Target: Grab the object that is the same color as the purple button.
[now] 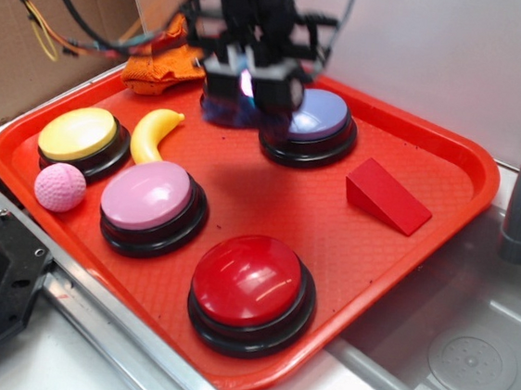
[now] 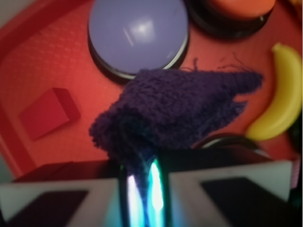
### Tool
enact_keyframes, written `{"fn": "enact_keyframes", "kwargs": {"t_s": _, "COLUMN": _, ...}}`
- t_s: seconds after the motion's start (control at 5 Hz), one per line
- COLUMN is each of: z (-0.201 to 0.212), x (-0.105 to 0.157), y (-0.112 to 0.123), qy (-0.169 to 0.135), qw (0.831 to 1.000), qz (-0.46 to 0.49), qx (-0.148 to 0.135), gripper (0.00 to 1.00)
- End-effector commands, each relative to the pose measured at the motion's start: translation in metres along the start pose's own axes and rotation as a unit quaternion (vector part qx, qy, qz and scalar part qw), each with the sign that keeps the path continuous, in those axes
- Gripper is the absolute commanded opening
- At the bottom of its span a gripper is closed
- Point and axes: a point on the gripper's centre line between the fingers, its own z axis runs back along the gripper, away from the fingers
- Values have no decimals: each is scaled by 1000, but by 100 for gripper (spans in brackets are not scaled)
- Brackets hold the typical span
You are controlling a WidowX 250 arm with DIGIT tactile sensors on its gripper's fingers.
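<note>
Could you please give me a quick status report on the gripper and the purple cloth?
Gripper shut on purple cloth. Cloth hangs over tray beside purple button. Nothing in the way.

On my red tray (image 1: pixel 452 150) I see a yellow button (image 1: pixel 78 134), pink button (image 1: pixel 147 195), red button (image 1: pixel 247 280), banana (image 1: pixel 153 133), pink ball (image 1: pixel 60 186), red wedge (image 1: pixel 387 195) and orange cloth (image 1: pixel 162 65).
</note>
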Motion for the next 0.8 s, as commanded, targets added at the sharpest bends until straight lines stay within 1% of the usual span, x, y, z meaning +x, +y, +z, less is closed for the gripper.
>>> {"fn": "enact_keyframes", "kwargs": {"t_s": 0.0, "z": 81, "x": 8, "y": 23, "qy": -51, "qw": 989, "qz": -137, "qx": -29, "gripper": 0}}
{"fn": "enact_keyframes", "kwargs": {"t_s": 0.2, "z": 93, "x": 6, "y": 34, "qy": -44, "qw": 983, "qz": -176, "qx": -36, "gripper": 0}}
{"fn": "enact_keyframes", "kwargs": {"t_s": 0.4, "z": 104, "x": 1, "y": 42, "qy": -59, "qw": 980, "qz": -188, "qx": -37, "gripper": 0}}
{"fn": "enact_keyframes", "kwargs": {"t_s": 0.6, "z": 101, "x": -6, "y": 44, "qy": -69, "qw": 980, "qz": -180, "qx": -50, "gripper": 0}}
